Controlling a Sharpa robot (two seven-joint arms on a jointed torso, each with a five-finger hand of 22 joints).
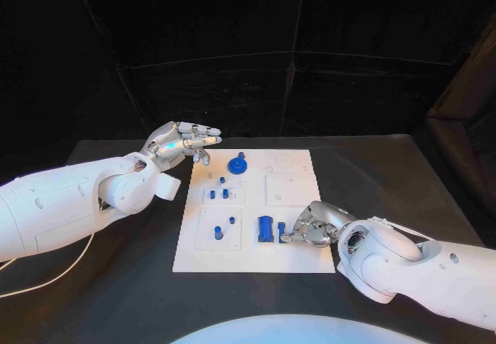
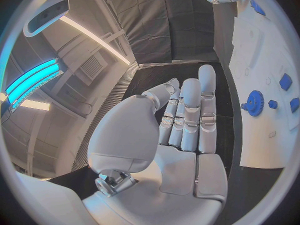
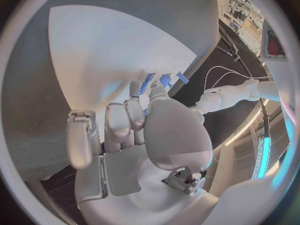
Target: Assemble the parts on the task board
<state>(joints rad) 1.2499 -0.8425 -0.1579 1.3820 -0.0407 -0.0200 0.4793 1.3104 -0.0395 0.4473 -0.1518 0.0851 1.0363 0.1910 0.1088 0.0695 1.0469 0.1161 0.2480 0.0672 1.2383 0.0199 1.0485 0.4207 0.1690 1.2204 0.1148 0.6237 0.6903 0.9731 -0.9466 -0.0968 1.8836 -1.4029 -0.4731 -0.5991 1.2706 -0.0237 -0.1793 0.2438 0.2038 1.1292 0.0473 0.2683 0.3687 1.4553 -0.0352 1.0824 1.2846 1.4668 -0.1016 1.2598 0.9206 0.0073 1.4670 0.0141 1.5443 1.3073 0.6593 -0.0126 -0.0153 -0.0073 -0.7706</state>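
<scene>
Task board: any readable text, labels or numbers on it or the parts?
None readable.
Task board: faint outline markings around the recesses, too small to tell if any are text.
Small pale tag on the board's edge in the left wrist view: blurred, unreadable.
Blue gear and the other parts: no markings visible.

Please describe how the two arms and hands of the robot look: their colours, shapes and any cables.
Both arms are smooth, rounded white shells. The left hand and the right hand are silver metal with jointed, many-segmented fingers. A thin white cable trails from under the left arm across the black table.
</scene>
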